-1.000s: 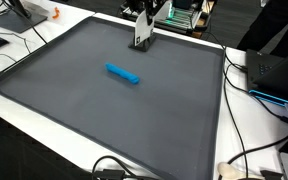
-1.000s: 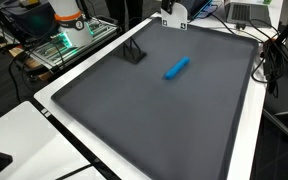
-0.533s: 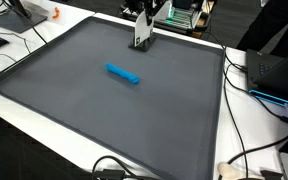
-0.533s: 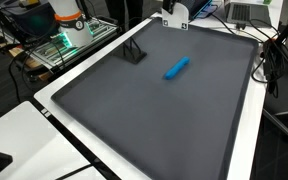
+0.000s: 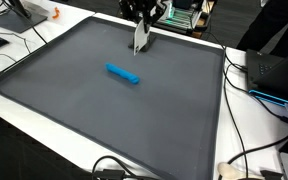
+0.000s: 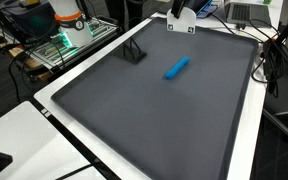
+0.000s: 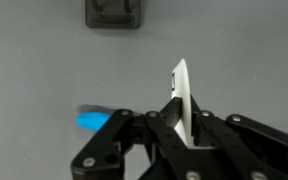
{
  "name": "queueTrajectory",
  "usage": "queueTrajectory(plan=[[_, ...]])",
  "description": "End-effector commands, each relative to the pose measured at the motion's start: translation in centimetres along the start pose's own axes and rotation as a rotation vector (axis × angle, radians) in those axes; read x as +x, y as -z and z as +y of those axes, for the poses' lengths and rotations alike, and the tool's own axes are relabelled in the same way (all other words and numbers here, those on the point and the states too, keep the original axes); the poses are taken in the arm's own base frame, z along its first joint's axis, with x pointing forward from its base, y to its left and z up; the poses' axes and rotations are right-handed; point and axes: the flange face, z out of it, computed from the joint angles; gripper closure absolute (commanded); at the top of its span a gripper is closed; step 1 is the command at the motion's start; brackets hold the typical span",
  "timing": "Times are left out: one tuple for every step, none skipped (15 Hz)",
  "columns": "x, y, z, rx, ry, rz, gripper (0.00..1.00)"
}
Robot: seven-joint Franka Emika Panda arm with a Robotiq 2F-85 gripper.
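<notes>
My gripper [image 5: 144, 14] hangs above the far part of the grey mat and is shut on a thin white card [image 5: 139, 36]. It also shows in the other exterior view [image 6: 181, 10], with the card [image 6: 179, 22] below it. In the wrist view the card [image 7: 182, 98] stands edge-on between the black fingers [image 7: 180, 135]. A small black stand [image 6: 134, 53] sits on the mat near its edge, and at the top of the wrist view [image 7: 114, 12]. A blue cylinder [image 5: 122, 74] [image 6: 176, 68] lies on the mat, apart from the gripper [image 7: 94, 120].
The grey mat [image 5: 94, 110] covers a white table [image 6: 54, 100]. Cables and a black device [image 5: 269, 75] lie along one side. A green-lit rack [image 6: 66, 42] and more equipment stand beyond the mat's edges.
The gripper with the white card has shifted a little and the card now tilts slightly. The blue cylinder and black stand have not moved.
</notes>
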Motion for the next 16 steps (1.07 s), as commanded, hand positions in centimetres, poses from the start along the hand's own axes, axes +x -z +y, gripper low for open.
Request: queueTrajectory(plan=[[3.1,-1.1,-0.5,-0.086,0.045,-0.046,0.98],[3.8,-1.4,-0.7,-0.1,0.047,-0.049,0.98],[4.4,-1.8,-0.8,-0.109,0.047,-0.057,0.98],[5.0,-2.2,-0.9,-0.108,0.048,-0.059,0.98],[5.6,-2.7,-0.9,-0.101,0.048,-0.062,0.98],[6.0,-3.0,-1.0,-0.091,0.049,-0.065,0.98],[6.4,-3.5,-0.8,-0.095,0.04,-0.071,0.98],[6.7,-3.9,-0.7,-0.091,0.033,-0.07,0.98],[7.1,-4.3,-0.6,-0.091,0.023,-0.074,0.98],[7.4,-4.6,-0.4,-0.09,0.014,-0.074,0.98],[7.6,-4.9,-0.2,-0.082,0.01,-0.074,0.98],[7.8,-5.1,-0.1,-0.082,0.003,-0.073,0.98],[8.0,-5.4,0.0,-0.079,-0.003,-0.073,0.98],[8.1,-5.6,0.1,-0.079,-0.005,-0.075,0.98],[8.3,-5.8,0.2,-0.078,-0.012,-0.075,0.98],[8.5,-6.0,0.2,-0.075,-0.015,-0.073,0.98]])
